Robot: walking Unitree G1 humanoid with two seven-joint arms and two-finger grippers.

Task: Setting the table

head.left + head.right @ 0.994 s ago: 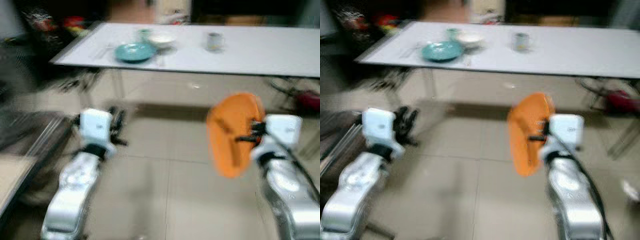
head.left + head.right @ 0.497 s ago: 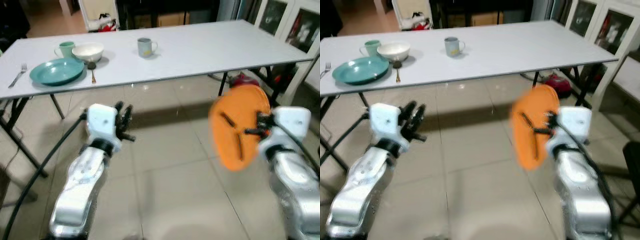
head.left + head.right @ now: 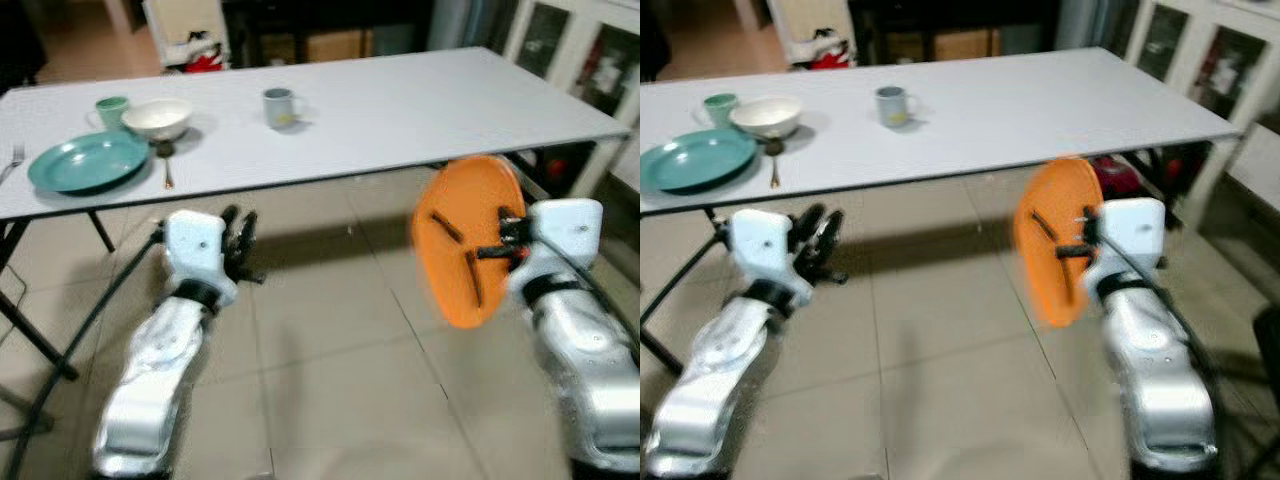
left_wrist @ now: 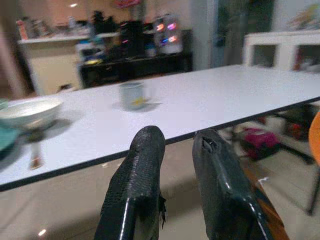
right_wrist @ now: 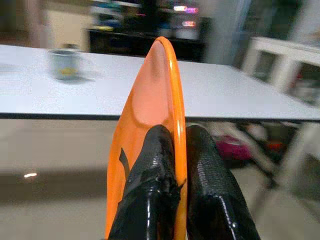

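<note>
A: What does the right gripper have?

B: Its two black fingers are pinched on the rim of an orange plate, held on edge at the right of the frame, above the tiled floor and just in front of the white table.

A: And the left gripper?

B: Lower left of centre, holding nothing, its fingers parted by a narrow gap and aimed toward the table.

A: What is on the table?

B: At upper left, a teal plate with a spoon just beside it. Behind them stand a white bowl and a green cup. A grey mug stands apart, toward the upper middle.
</note>
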